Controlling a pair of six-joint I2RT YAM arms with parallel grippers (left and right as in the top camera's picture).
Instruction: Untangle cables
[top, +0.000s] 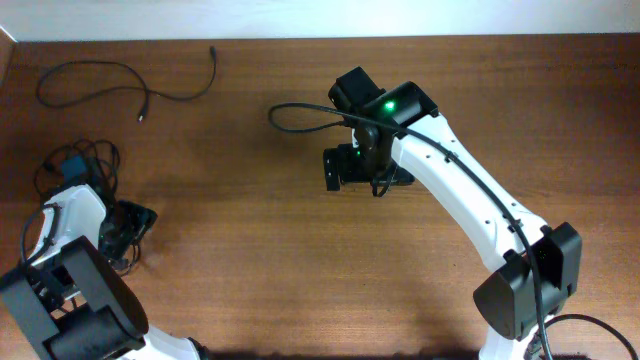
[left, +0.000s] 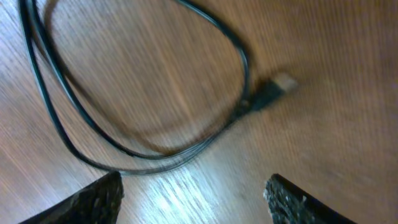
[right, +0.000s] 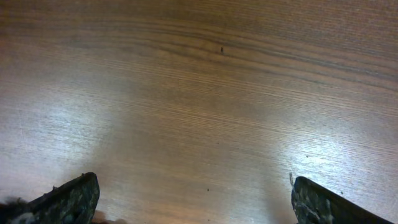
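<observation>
One thin black cable (top: 120, 80) lies stretched in a loose curve at the far left of the table. A dark tangle of cables (top: 85, 165) lies at the left edge, just beyond my left arm. In the left wrist view, looped black cords (left: 143, 152) and a silver-tipped plug (left: 283, 83) lie on the wood ahead of the fingers. My left gripper (top: 128, 228) (left: 196, 202) is open and empty, close to the tangle. My right gripper (top: 340, 170) (right: 196, 202) is open and empty over bare wood at the table's middle, away from the cables.
The wooden table (top: 300, 280) carries everything. A thicker black cable (top: 290, 115) loops out from the right arm and runs back along its white link. The table's far edge meets a white wall (top: 300, 15).
</observation>
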